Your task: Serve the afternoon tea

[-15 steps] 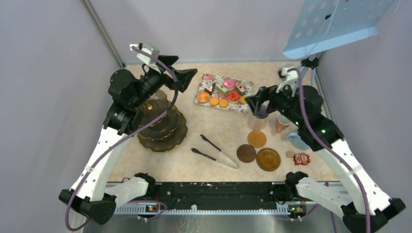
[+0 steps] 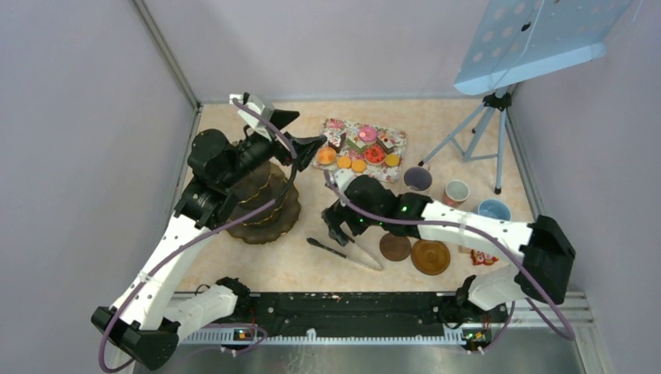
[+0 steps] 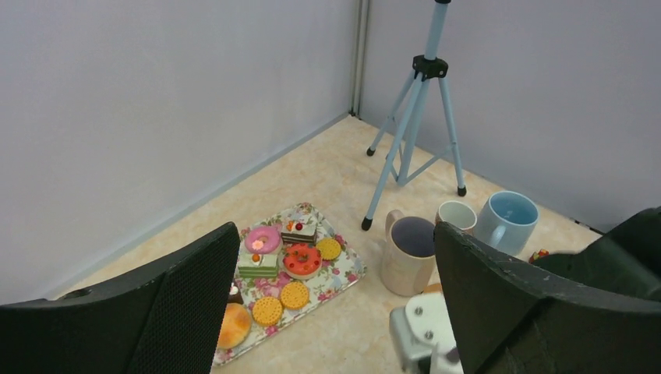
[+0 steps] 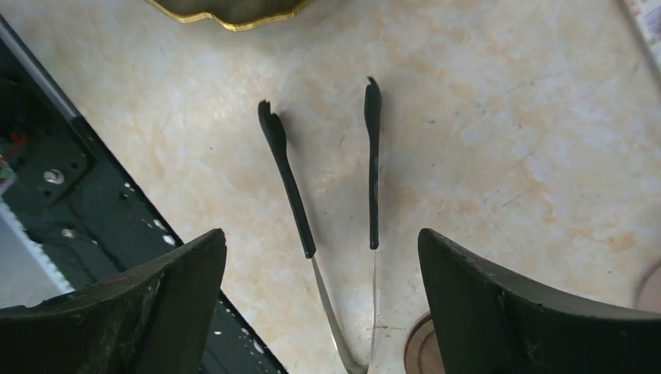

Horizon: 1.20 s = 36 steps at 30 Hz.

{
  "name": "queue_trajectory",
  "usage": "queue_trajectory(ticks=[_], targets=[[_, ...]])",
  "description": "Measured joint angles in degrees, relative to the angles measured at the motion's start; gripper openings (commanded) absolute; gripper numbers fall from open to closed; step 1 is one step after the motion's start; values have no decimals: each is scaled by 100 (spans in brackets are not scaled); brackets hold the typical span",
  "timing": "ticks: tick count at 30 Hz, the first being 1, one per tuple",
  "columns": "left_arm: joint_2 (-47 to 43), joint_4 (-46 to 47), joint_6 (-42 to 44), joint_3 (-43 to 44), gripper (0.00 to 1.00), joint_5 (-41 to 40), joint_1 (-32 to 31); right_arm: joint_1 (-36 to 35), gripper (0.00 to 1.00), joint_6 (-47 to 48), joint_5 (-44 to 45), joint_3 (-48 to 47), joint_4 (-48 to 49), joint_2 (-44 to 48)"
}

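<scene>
The toy cakes and orange biscuits [image 3: 282,261] lie on a rose-patterned tray [image 2: 394,167] at the back of the table. To its right stand the lilac mug [image 2: 418,179], the small white cup [image 2: 457,192] and the light-blue mug [image 2: 493,209]. My left gripper [image 2: 300,131] hovers open and empty just left of the tray; its wrist view looks across the tray [image 3: 349,273] to the lilac mug [image 3: 409,253]. My right gripper [image 2: 337,230] hangs open above the black tongs [image 4: 327,179], which lie spread on the table between its fingers, untouched.
A dark tiered stand [image 2: 261,199] with gold edges sits under my left arm. Brown [image 2: 395,247] and amber [image 2: 430,256] coasters lie right of the tongs. A blue tripod [image 2: 475,136] stands at the back right. The black base rail [image 4: 47,156] is close to the tongs.
My right arm has swung from the mugs leftward and now sits over the tongs, uncovering the mugs. My left gripper has barely moved.
</scene>
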<state>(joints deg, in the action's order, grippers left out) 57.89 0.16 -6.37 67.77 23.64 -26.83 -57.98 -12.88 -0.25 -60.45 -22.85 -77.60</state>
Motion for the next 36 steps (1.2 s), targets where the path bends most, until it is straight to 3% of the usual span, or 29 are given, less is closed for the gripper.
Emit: queue_trajectory(ticks=[7,17,26,36], targets=[[-391,76,120,-304,99,-175,-35,-507,97,131,573,846,507,-481],[-778,299,181,-516,99,-203,-83,-752,97,487,699,3036,2555,92],[-807,339,181,-579,99,-201,-114,-776,83,544,1043,3803,4321,-63],[-866,387,179,-619,99,-203,-140,-804,66,581,1499,3998,5493,-645]])
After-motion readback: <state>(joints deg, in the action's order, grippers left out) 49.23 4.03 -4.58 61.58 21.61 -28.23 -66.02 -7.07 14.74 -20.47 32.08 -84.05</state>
